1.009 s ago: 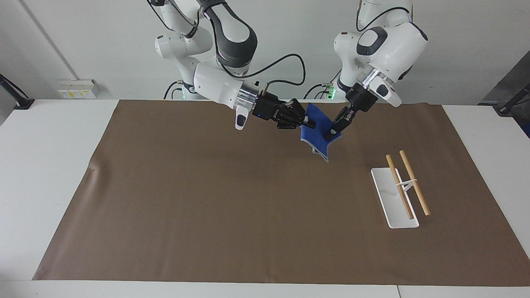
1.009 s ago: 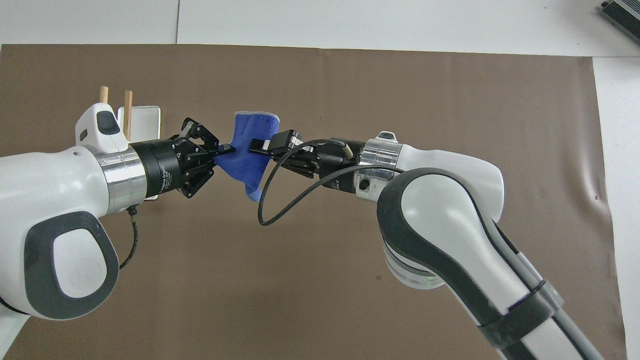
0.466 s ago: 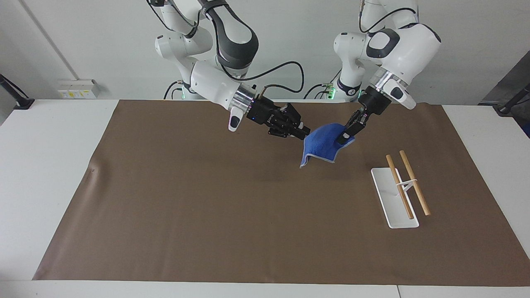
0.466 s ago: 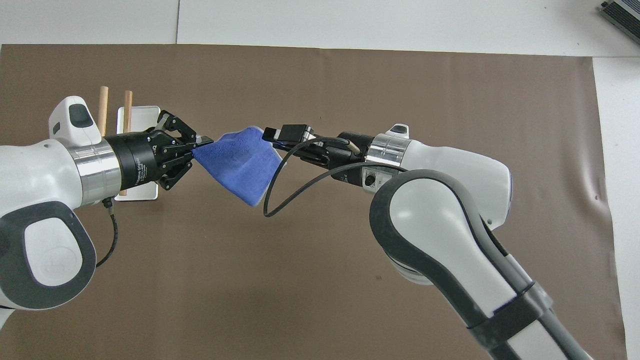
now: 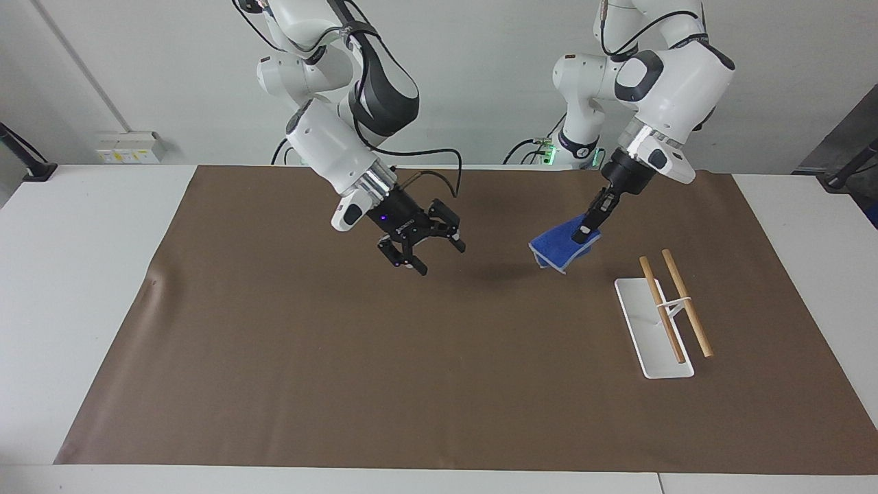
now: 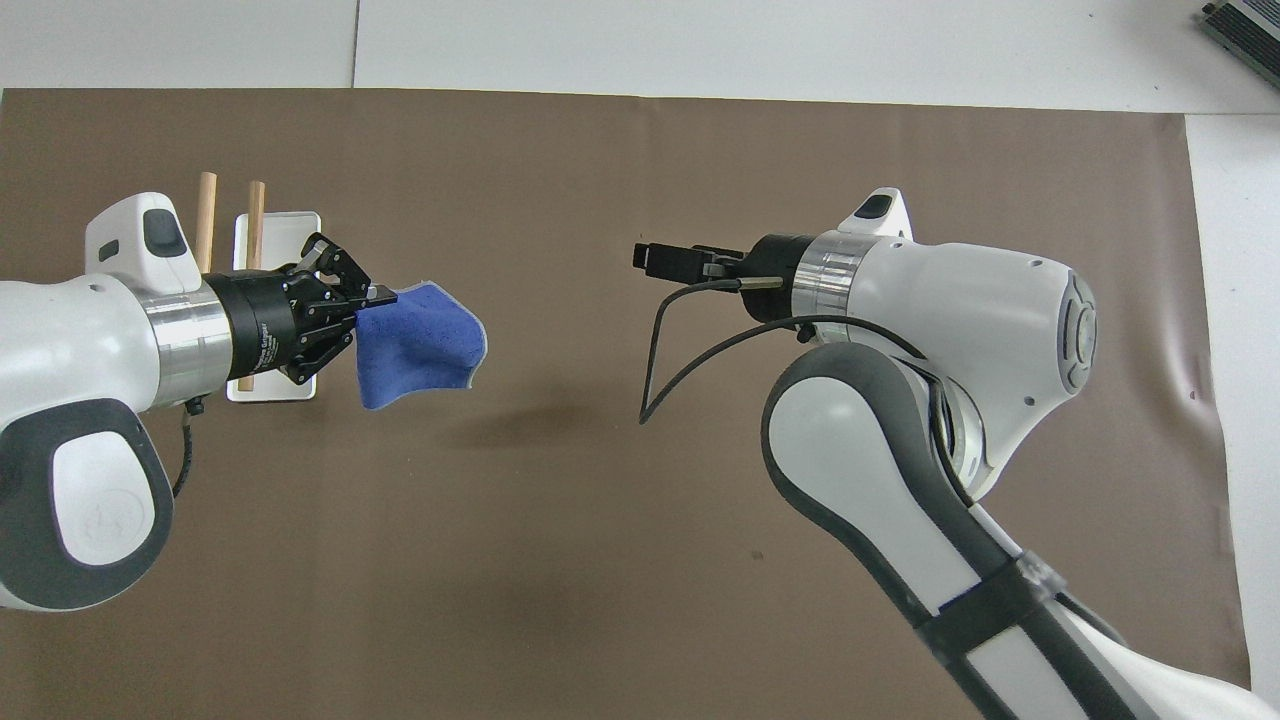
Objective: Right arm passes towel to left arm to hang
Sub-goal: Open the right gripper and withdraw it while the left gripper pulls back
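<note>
The bright-blue towel (image 5: 559, 248) hangs in the air from my left gripper (image 5: 583, 233), which is shut on one edge of it over the brown mat, toward the left arm's end of the table. In the overhead view the towel (image 6: 420, 345) droops from the left gripper (image 6: 375, 300), beside the white tray with two wooden rods (image 6: 280, 230). My right gripper (image 5: 439, 257) is open and empty, over the middle of the mat and well apart from the towel. It also shows in the overhead view (image 6: 650, 258).
The white tray (image 5: 651, 336) carries two wooden rods (image 5: 675, 302) on a thin stand, farther from the robots than the towel, toward the left arm's end. A brown mat (image 5: 343, 357) covers most of the white table.
The right gripper has let go of the towel, opened and swung away toward its own end. The left gripper has carried the towel toward the tray with rods.
</note>
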Controlling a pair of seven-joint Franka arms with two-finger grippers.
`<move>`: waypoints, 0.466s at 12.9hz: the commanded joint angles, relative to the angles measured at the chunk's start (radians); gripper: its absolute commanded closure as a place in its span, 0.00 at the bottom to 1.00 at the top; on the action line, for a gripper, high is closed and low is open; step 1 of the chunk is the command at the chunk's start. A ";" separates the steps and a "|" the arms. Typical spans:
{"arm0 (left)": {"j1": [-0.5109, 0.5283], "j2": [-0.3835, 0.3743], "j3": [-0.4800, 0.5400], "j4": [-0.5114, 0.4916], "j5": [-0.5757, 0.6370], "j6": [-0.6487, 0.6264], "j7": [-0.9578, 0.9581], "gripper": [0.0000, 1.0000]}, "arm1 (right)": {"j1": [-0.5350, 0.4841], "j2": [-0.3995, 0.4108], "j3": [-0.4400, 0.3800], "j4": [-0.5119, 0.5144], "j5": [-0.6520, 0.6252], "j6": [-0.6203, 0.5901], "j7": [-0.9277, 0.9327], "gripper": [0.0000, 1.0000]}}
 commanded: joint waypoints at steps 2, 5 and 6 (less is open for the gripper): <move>0.077 0.060 -0.004 0.025 0.017 -0.005 0.019 1.00 | -0.065 -0.020 0.004 0.002 -0.352 -0.116 0.195 0.00; 0.108 0.167 -0.002 0.103 0.019 0.009 0.020 1.00 | -0.076 -0.065 -0.007 0.058 -0.650 -0.323 0.403 0.00; 0.119 0.185 -0.002 0.113 0.019 0.035 0.026 1.00 | -0.078 -0.082 -0.007 0.072 -0.676 -0.380 0.451 0.00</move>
